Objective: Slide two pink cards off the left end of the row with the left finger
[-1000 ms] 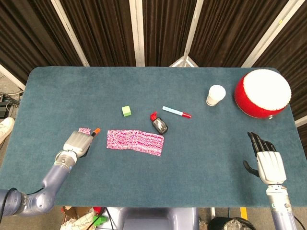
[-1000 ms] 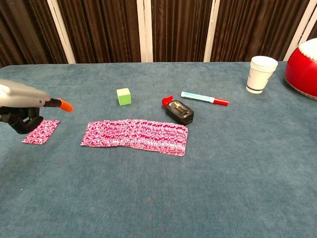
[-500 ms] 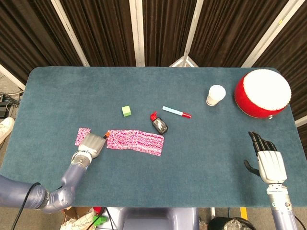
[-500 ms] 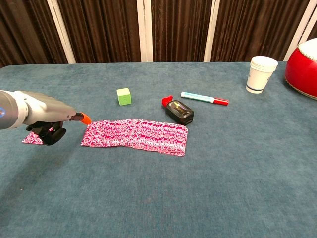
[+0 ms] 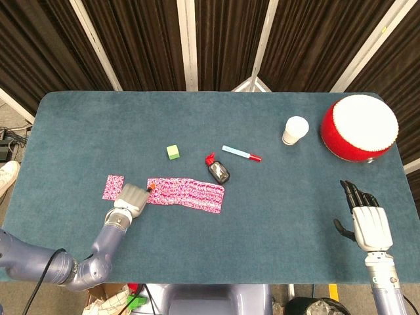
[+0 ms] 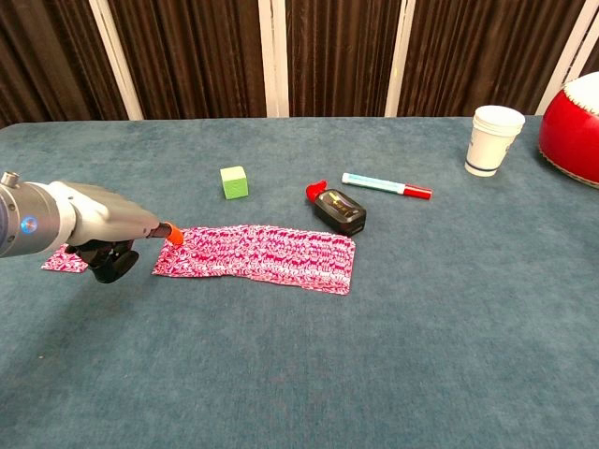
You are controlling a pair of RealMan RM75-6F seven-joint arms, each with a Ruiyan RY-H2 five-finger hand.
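**Orange fingertip at the left end of the pink row**

A teal felt counter (image 5: 85, 131) stands before dark pleated curtains (image 5: 144, 39). The left hand (image 5: 133, 197) is curled in, with 1 finger stretched forward; its orange fingertip (image 6: 174, 234) sits at the left end of the row of pink cards (image 6: 257, 256), though whether it presses down cannot be told. Just left of that hand, partly hidden behind it in the chest view, lies 1 separate pink card (image 5: 113, 186), apart from the row. Beyond the hand stands a green cube (image 5: 173, 152); further right are a black bottle with a red cap (image 5: 218, 170) and a marker (image 5: 241, 154). Far right stand a white cup (image 5: 295, 130) and a red drum (image 5: 359, 128). The right hand (image 5: 366, 222) hovers spread, holding nothing.
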